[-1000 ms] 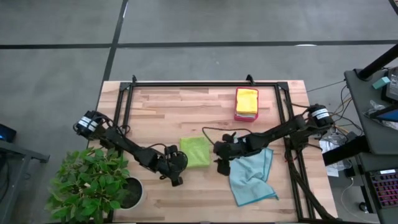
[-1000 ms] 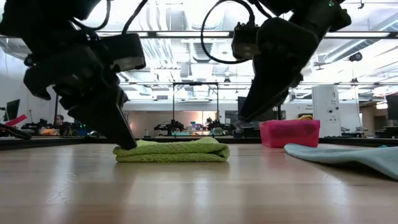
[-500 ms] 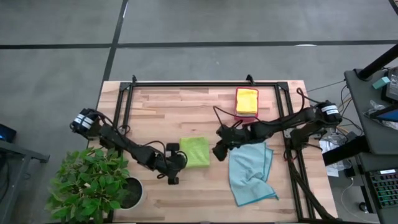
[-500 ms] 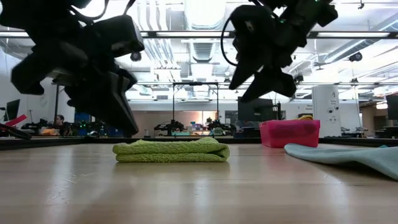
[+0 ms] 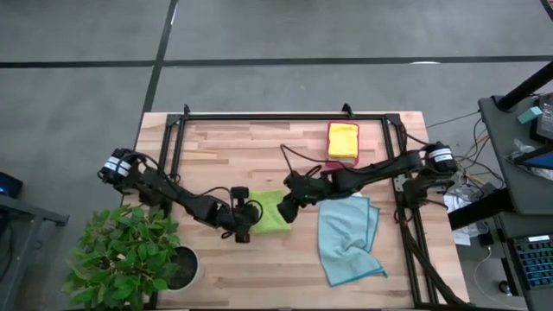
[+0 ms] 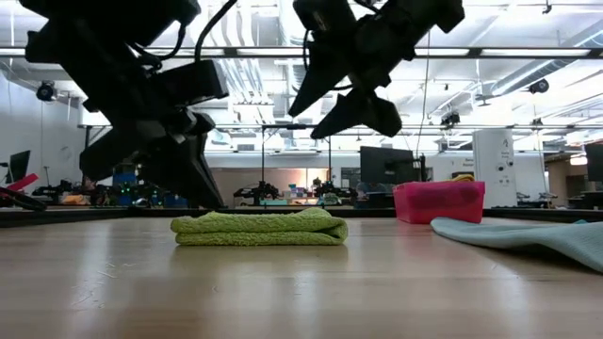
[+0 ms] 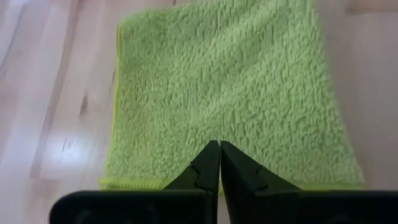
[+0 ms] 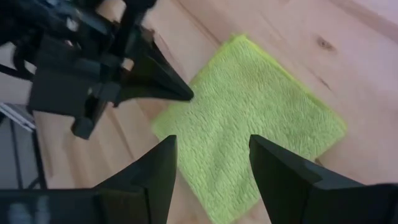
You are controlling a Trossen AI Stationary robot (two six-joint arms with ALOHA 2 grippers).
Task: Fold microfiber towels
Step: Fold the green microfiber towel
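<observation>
A lime green towel [image 5: 273, 210] [image 6: 259, 228] lies folded on the table's middle. My left gripper [image 5: 253, 214] [image 7: 219, 149] is shut, its tip low over the towel's left part, with no touch showing. My right gripper [image 5: 283, 212] [image 6: 316, 118] [image 8: 211, 162] hangs open, well above the towel's right part. A light blue towel [image 5: 347, 238] [image 6: 528, 235] lies loosely doubled on the table to the right. A yellow towel [image 5: 343, 138] lies folded in the pink tray [image 5: 342, 161] at the far right.
A potted plant [image 5: 130, 255] stands off the table's near left corner. A black frame [image 5: 285, 115] runs along the far edge and both sides. Bare wood [image 5: 259, 268] lies near the front edge. The pink tray [image 6: 438, 201] shows behind the blue towel.
My left gripper has lifted off the table by the green towel's left edge, gone a little rightward over the towel and rolled, staying shut. My right gripper has risen and swung leftward from the blue towel to above the green one, rolling, still open. The towels lie still.
</observation>
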